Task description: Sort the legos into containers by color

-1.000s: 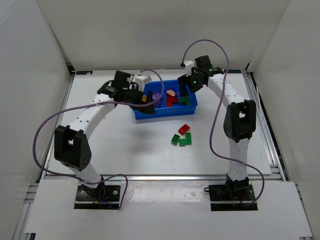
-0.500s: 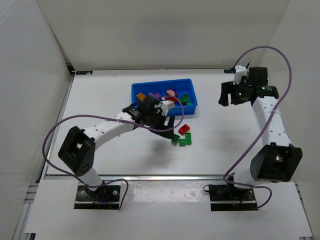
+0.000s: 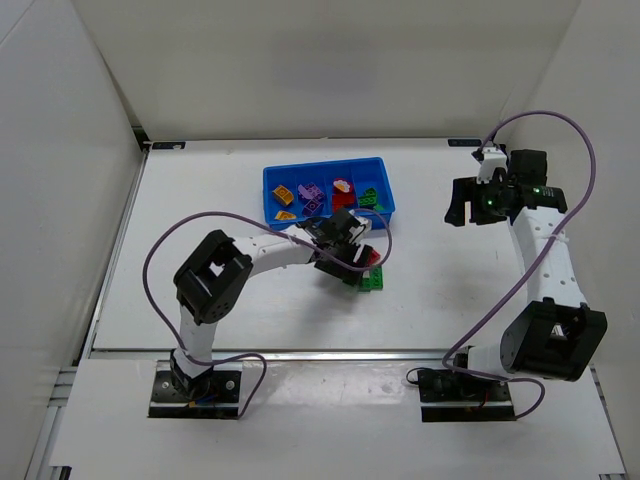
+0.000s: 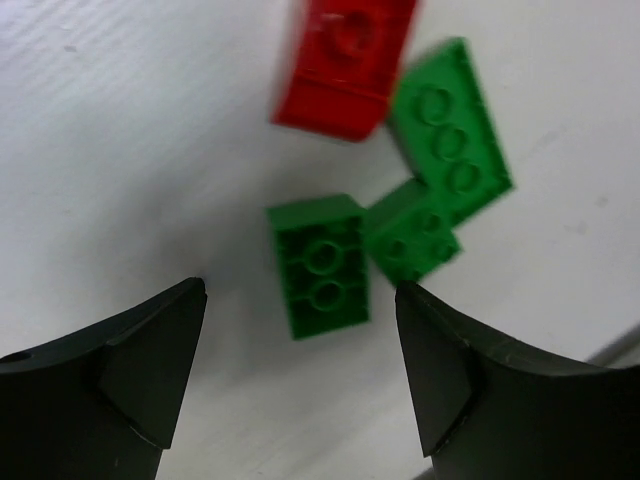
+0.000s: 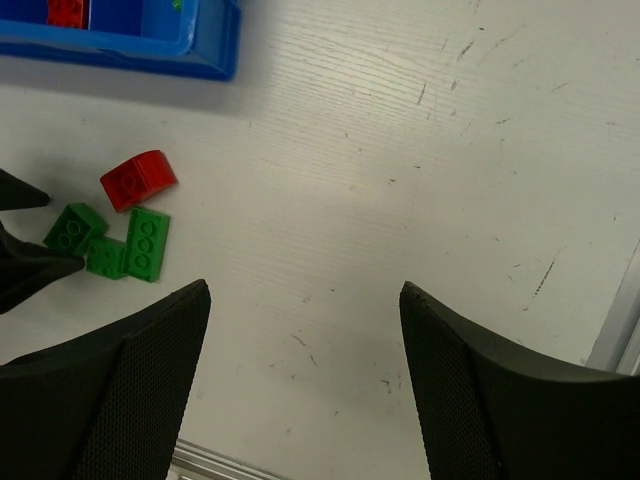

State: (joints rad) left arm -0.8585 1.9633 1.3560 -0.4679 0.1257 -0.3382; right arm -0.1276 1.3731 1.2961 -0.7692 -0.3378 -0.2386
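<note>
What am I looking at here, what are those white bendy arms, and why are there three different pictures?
These are two white robot arms bolted to a table, each ending in a two-finger pincer. The wide picture comes from a fixed camera above and behind them. The other two come from a small camera on each wrist, so the dark shapes along their bottom edges are that arm's own fingers.

On the table sits a blue tray whose compartments hold sorted bricks: orange, purple, red and green. In front of it lie four loose ones, a red brick and three green bricks. The left pincer hangs open just above them, holding nothing. The right pincer is open and empty too, off to the side over bare table.
</note>
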